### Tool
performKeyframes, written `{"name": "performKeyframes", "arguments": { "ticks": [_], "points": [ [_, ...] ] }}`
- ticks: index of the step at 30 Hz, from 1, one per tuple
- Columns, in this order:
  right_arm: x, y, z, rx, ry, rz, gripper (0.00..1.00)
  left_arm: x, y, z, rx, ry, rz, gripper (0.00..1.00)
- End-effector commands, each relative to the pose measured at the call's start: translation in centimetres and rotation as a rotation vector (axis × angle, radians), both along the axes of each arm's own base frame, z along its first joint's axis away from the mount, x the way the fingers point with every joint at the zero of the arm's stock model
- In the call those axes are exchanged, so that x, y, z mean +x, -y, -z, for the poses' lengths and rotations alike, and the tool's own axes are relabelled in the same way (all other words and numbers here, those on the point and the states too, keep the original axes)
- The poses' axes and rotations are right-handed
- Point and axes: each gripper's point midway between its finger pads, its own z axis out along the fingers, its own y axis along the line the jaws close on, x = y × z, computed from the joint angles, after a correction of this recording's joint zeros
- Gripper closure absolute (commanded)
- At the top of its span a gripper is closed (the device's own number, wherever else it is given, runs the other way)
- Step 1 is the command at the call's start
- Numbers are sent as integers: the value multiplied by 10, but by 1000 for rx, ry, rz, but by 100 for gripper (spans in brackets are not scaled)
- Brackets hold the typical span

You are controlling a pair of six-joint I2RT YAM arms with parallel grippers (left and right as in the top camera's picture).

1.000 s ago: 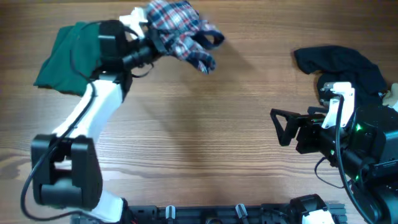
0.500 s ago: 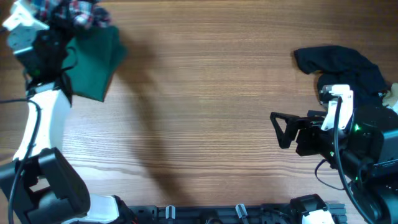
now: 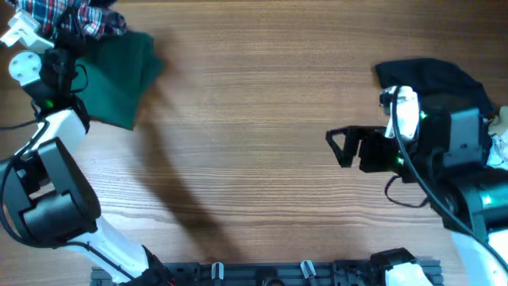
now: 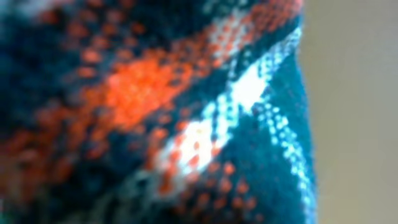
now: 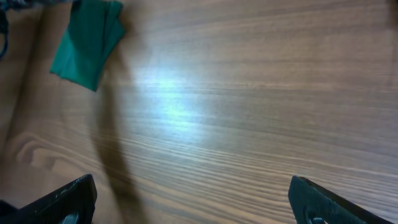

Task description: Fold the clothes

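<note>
**Spotter:** What's on the bench [image 3: 254, 95]?

**Me:** I count one plaid garment [image 3: 75, 16] at the top-left corner, bunched over my left fingers [image 3: 57, 40], which grip it. It overlaps one green garment [image 3: 119, 75]. One black garment [image 3: 432, 78] sits partly under my right arm, with pale fabric [image 3: 500, 147] at the edge.

**Spotter:** And the wrist views?

**Me:** The left shows blurred plaid weave and a plain tan strip at the right. The right shows the green one, with my right fingers [image 3: 343, 132] spread wide and empty.

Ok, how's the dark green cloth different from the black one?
The dark green fabric garment lies flat with straight edges at the left; the black fabric garment sits rumpled, with an uneven outline, at the right. The left arm crosses the green one's edge; the right arm covers part of the black one. Both are plain dark fabric resting on the wooden table.
</note>
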Motion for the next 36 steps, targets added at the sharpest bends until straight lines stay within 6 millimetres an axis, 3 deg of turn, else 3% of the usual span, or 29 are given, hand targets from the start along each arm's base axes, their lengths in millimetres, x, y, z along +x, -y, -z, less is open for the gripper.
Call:
{"name": "performKeyframes", "arguments": {
  "ticks": [1, 3, 5, 6, 7, 9, 13, 15, 17, 18, 19, 20, 23, 27, 30, 33, 36],
  "points": [
    [2, -8, -8, 43, 8, -27, 0, 10, 27, -43, 62, 99, 63, 96],
    [0, -10, -12, 53, 25, -41, 0, 15, 37, -27, 40, 33, 79, 96],
    [-2, -9, -15, 52, 41, -45, 0, 17, 28, 32, -55, -208, 5, 96],
    [-2, -9, -16, 46, 52, -55, 0, 14, 26, 50, -81, -280, -13, 96],
    [-3, -9, -17, 39, 62, -63, 0, 6, 21, 80, -127, -406, -46, 96],
    [-3, -9, -17, 28, 75, -79, 0, -13, 12, 117, -250, -567, -98, 96],
    [-3, -9, -18, 13, 89, -96, 0, -41, 0, 146, -429, -709, -110, 95],
    [-1, -9, -19, 14, 96, -97, 0, -52, -1, 148, -496, -729, -41, 90],
    [0, -10, -20, 15, 103, -96, 0, -68, -7, 154, -570, -772, -13, 71],
    [1, -10, -21, 16, 108, -97, 0, -91, -17, 168, -650, -848, -46, 37],
    [1, -10, -21, 16, 109, -97, 0, -98, -22, 173, -675, -870, -63, 16],
    [1, -10, -21, 16, 108, -97, 0, -103, -26, 175, -691, -880, -77, 8],
    [2, -10, -20, 16, 102, -97, 0, -105, -34, 161, -737, -813, -5, 1],
    [3, -10, -18, 16, 97, -97, 0, -98, -26, 122, -728, -700, 123, 0],
    [3, -10, -17, 15, 91, -96, 0, -100, -20, 83, -679, -632, 161, 1],
    [3, -10, -17, 14, 93, -97, 0, -110, -6, 41, -577, -569, 224, 0],
    [4, -11, -18, 15, 97, -97, 0, -125, 7, 26, -518, -581, 241, 0]
  ]
}}
